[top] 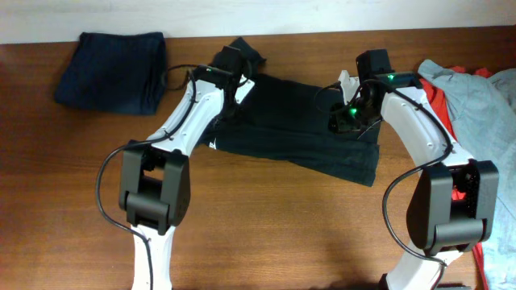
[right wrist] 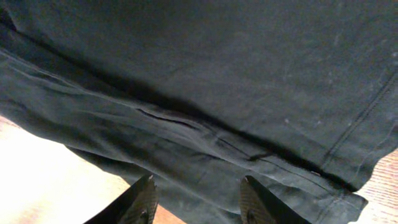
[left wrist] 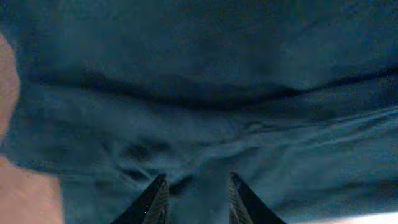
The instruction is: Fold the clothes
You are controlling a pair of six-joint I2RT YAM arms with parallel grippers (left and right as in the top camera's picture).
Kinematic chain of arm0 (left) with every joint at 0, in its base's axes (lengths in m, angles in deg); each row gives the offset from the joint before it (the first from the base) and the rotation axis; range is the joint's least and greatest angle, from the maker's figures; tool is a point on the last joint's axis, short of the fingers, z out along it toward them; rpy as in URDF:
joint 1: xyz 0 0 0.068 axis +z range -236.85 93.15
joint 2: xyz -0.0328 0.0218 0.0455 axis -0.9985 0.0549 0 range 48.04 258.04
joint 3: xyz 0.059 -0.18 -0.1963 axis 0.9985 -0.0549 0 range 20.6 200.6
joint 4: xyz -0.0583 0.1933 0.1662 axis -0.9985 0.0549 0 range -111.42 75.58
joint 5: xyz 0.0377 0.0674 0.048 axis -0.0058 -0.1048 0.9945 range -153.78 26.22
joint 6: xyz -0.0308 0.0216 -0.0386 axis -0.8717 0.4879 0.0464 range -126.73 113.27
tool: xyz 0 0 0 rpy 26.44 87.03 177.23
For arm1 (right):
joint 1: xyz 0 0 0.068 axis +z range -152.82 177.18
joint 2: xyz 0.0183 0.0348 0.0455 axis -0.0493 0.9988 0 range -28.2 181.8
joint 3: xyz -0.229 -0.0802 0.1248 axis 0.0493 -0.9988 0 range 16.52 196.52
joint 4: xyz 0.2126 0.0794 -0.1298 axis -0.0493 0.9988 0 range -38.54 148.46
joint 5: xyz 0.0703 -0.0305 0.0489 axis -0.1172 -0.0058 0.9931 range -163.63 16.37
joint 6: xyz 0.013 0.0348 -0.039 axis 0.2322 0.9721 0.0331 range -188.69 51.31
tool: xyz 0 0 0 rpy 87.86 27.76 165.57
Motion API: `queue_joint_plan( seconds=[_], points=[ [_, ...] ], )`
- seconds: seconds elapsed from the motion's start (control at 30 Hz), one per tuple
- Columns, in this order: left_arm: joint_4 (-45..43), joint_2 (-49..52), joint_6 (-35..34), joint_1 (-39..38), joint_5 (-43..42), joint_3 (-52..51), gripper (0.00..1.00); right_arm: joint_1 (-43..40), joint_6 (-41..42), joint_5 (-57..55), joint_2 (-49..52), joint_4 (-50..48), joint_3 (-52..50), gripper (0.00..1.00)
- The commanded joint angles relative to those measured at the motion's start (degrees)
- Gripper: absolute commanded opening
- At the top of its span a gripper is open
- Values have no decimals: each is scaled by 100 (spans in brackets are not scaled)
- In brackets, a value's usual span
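The clothes' black T-shirt point(top: 298, 133) lies folded into a wide band across the middle of the table, with a small white mark point(top: 214, 147) at its left end. My left gripper point(top: 234, 90) hovers over the shirt's upper left part. In the left wrist view its fingers point(left wrist: 158, 199) stand apart above dark cloth point(left wrist: 205, 93), nothing pinched between them. My right gripper point(top: 348, 114) is over the shirt's right part. Its fingertips point(right wrist: 148, 190) are spread above the folded edge of the shirt point(right wrist: 217, 74), holding nothing.
A folded navy garment point(top: 113, 71) rests at the back left. Pale grey-blue cloth point(top: 476, 93) and red cloth point(top: 439, 101) are heaped at the right edge. Bare wooden table point(top: 282, 225) runs along the front, between the two arm bases.
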Motion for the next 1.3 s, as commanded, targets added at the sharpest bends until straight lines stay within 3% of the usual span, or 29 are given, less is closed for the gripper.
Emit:
queue_joint_plan(
  seconds=[0.0, 0.27, 0.87, 1.27],
  points=[
    [-116, 271, 1364, 35, 293, 13, 32, 26, 22, -133, -11, 44, 74, 49],
    [-442, 450, 1980, 35, 481, 13, 31, 26, 20, -136, -11, 133, 74, 49],
    [37, 450, 2107, 164, 459, 2, 34, 26, 22, -203, -11, 173, 74, 49],
    [42, 621, 2299, 192, 118, -17, 43, 24, 22, -289, -11, 201, 72, 49]
  ],
)
